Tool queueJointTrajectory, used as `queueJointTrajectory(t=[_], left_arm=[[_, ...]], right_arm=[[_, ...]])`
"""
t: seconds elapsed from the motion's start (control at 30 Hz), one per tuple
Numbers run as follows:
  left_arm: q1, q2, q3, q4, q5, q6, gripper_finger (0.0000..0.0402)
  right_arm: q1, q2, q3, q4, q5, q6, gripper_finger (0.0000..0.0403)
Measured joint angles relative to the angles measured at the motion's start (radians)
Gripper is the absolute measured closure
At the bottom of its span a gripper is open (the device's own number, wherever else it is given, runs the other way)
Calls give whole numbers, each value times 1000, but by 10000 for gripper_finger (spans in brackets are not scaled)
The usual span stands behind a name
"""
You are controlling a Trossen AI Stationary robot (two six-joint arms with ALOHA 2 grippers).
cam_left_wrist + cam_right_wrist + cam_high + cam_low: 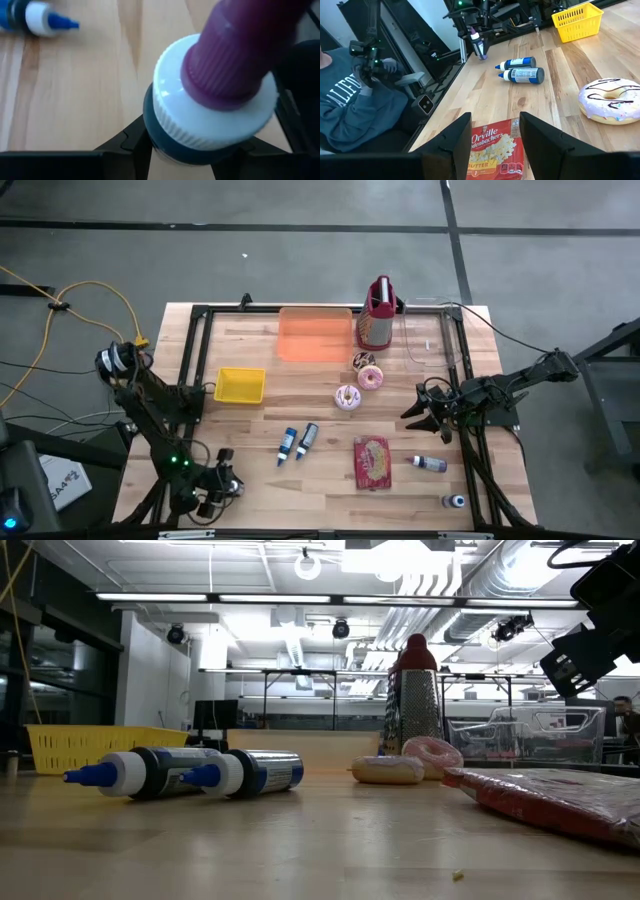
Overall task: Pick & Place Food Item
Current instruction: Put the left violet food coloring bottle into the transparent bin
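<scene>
My left gripper (215, 488) is at the table's near left corner, shut on a small tube (210, 95) with a white collar and a purple cap; it also shows in the right wrist view (479, 46). My right gripper (412, 412) waits open at the right, off the popcorn packet's far right corner, touching nothing. Two blue-capped tubes (297, 442) lie side by side on the wood. A white-iced doughnut (347, 397) rests flat mid-table, and a pink one leans on a chocolate one. My left gripper pinches the tube's dark body (167, 150), just behind the white collar, between its two fingers (132, 145). The purple cap sticks out past the fingers. In the right wrist view the tube looks clear of the table top.
A yellow basket (240, 385), an orange tray (315, 335), a grater (377, 320) and a clear container (430, 340) stand along the far side. Small bottles (430, 464) (455, 501) lie near right. A person in a grey sweatshirt (350, 105) sits beside the table.
</scene>
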Motion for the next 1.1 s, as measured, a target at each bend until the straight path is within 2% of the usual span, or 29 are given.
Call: queueJointTrajectory(t=[0.27, 0.57, 0.83, 1.1], left_arm=[[218, -115, 0, -2, 202, 211, 256], [576, -206, 37, -23, 461, 446, 256], [866, -140, 207, -159, 604, 665, 256], [1027, 7, 356, -168, 736, 802, 256]], right_arm=[[0, 0, 0, 0, 0, 0, 250], [0, 0, 0, 0, 0, 0, 250], [0, 0, 0, 0, 0, 0, 250], [0, 0, 0, 6, 1, 0, 250]])
